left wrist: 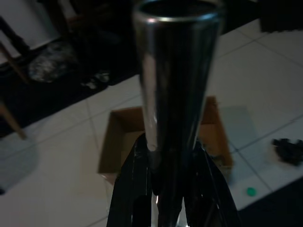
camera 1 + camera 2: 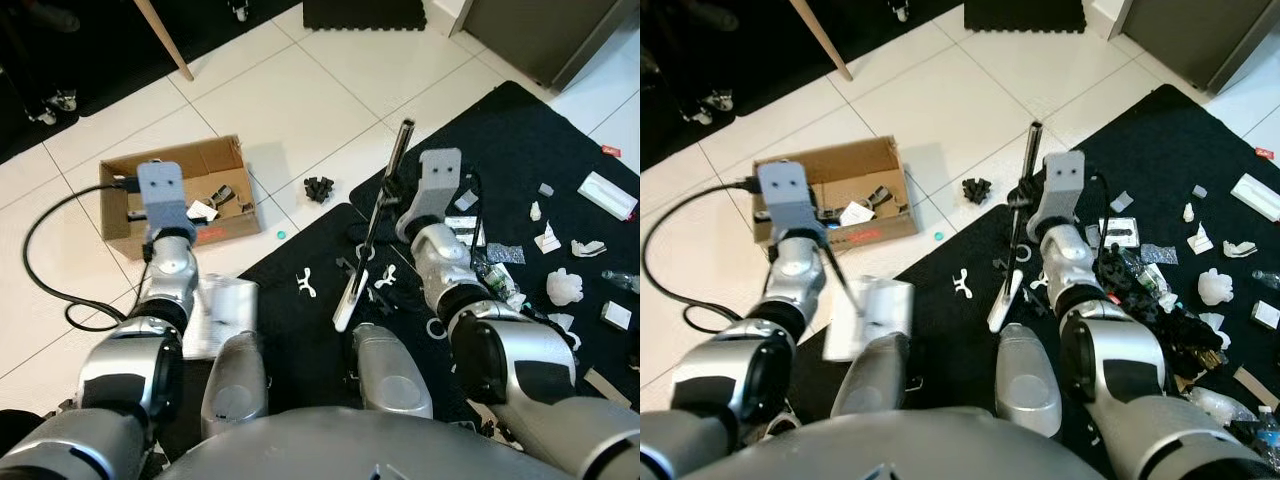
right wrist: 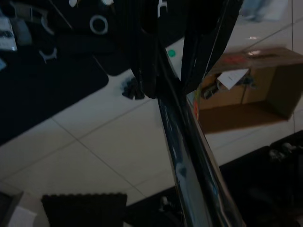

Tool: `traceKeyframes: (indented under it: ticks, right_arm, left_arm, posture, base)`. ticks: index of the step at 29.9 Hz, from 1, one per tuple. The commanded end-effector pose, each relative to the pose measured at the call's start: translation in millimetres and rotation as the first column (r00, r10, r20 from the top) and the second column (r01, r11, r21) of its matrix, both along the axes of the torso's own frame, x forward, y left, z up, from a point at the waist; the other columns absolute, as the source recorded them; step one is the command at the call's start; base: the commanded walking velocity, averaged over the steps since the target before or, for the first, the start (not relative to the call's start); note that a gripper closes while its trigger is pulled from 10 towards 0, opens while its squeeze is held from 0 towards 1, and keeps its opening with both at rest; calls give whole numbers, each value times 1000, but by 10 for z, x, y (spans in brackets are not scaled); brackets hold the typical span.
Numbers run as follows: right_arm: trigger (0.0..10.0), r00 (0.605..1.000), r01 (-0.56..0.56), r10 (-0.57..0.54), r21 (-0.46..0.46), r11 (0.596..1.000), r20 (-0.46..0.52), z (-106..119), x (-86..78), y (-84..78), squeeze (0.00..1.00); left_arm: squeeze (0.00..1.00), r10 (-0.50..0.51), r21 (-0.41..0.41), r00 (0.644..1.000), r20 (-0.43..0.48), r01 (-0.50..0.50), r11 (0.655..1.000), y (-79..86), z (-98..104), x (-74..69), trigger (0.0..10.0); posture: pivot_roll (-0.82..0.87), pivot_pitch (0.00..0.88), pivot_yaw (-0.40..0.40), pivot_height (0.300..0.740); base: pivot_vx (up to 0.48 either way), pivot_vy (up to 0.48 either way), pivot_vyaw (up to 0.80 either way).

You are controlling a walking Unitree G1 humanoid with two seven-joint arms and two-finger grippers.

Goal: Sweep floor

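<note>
Below me, the black mat (image 2: 560,150) lies strewn with white scraps. My right gripper (image 3: 184,71) is clamped around the broom handle (image 2: 385,190), which slants down onto that mat. My left gripper (image 1: 173,189) grips the dustpan handle (image 1: 175,85), its white dustpan (image 2: 872,315) resting on the tiles beside the cardboard box (image 2: 125,230) that holds small dark and white pieces.

You cannot read the red print on the open brown cardboard box (image 2: 830,205) just beyond the left hand (image 1: 168,189). In that wrist view, the dark metal tube (image 1: 175,80) hides much of the box, and the picture's edge cuts off the tube's lower end.
</note>
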State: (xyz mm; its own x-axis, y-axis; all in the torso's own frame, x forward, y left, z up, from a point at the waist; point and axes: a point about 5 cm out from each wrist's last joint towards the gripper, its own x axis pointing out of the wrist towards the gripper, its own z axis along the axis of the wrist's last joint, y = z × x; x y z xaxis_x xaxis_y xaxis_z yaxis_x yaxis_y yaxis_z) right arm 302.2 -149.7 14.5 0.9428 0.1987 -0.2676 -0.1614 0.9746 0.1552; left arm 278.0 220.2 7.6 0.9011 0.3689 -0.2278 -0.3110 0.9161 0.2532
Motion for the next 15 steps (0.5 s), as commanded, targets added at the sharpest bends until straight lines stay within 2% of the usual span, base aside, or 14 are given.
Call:
traceKeyframes:
  ticks: [1, 6, 7, 12, 15]
  right_arm:
    - [10000, 997, -11, 9, 27, 1000, 74, 141, 101, 47, 0]
    - [10000, 991, -38, 30, 56, 998, 134, 262, 181, 121, 0]
    - [10000, 991, -38, 30, 56, 998, 134, 262, 181, 121, 0]
    - [10000, 969, -19, -5, 98, 995, 245, 499, 317, 60, 0]
    - [10000, 963, -20, -9, 105, 994, 269, 549, 342, 51, 0]
  left_arm:
    - [0, 22, 33, 996, 92, -25, 999, 101, 238, 178, 10000]
    - [0, 19, 33, 982, 188, -26, 999, 94, 483, 363, 10000]
    - [0, 19, 33, 982, 188, -26, 999, 94, 483, 363, 10000]
    - [0, -15, 49, 960, 280, 1, 999, 33, 733, 529, 10000]
    - [0, -25, 60, 953, 301, 8, 998, 23, 793, 560, 10000]
  posture:
    - [21, 0, 31, 740]
    - [23, 0, 33, 740]
    - [23, 0, 33, 740]
    - [12, 0, 44, 740]
    - [10, 0, 46, 740]
  base:
    - [0, 0, 0]
    - [0, 0, 0]
    - [0, 0, 0]
    - [0, 0, 0]
    - [0, 0, 0]
